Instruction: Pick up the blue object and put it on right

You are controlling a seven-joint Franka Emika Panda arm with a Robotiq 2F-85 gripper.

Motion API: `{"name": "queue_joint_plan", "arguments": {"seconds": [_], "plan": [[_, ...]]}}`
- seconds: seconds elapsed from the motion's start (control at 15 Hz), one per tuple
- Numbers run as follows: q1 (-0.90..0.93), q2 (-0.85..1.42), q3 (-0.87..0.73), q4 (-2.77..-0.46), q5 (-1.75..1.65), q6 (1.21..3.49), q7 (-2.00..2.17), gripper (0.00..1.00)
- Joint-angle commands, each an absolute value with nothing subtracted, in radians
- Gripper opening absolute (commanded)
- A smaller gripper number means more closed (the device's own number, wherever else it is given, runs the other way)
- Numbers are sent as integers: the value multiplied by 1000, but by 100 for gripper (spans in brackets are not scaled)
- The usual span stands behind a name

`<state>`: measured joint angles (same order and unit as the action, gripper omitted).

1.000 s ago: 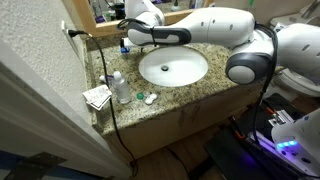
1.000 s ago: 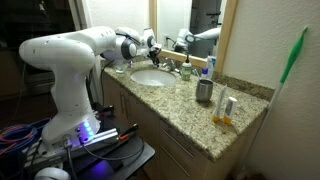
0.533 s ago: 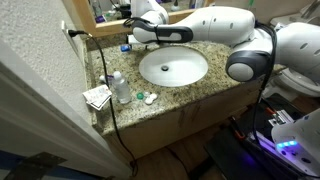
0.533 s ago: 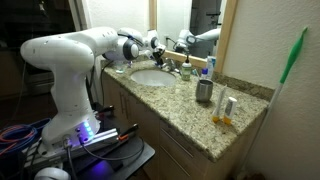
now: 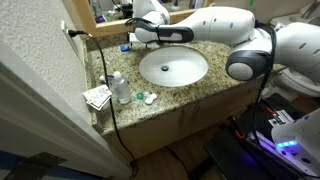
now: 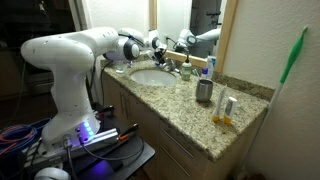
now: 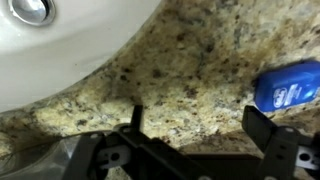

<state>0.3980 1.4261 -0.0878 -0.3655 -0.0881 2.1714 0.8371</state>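
"Looking from the wrist, what is at the left?" asks Sam.

"The sink (image 7: 70, 50)," says Mia. "Next to the sink, over the speckled counter (image 7: 190, 70), hangs the claw (image 7: 200, 135). It is spread wide open and has nothing in it."

"And the blue object (image 7: 289, 88)?"

"It lies on the counter, farther from the sink than the claw is. It sits just past the claw, not inside its grip."

"So how much is done?"

"Nothing yet, I think. The grab, the lift and the put-down on the right are all left to do."
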Motion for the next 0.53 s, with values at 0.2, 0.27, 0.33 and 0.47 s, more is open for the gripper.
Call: {"name": "queue_joint_plan", "arguments": {"seconds": [0.2, 0.27, 0.33, 0.47], "plan": [[410, 1432, -100, -367, -107, 2261, 837, 100], [414, 1435, -100, -367, -107, 2270, 837, 100], [417, 1437, -100, -367, -107, 2274, 837, 100], [419, 1441, -103, -367, -111, 2274, 834, 100]]}}
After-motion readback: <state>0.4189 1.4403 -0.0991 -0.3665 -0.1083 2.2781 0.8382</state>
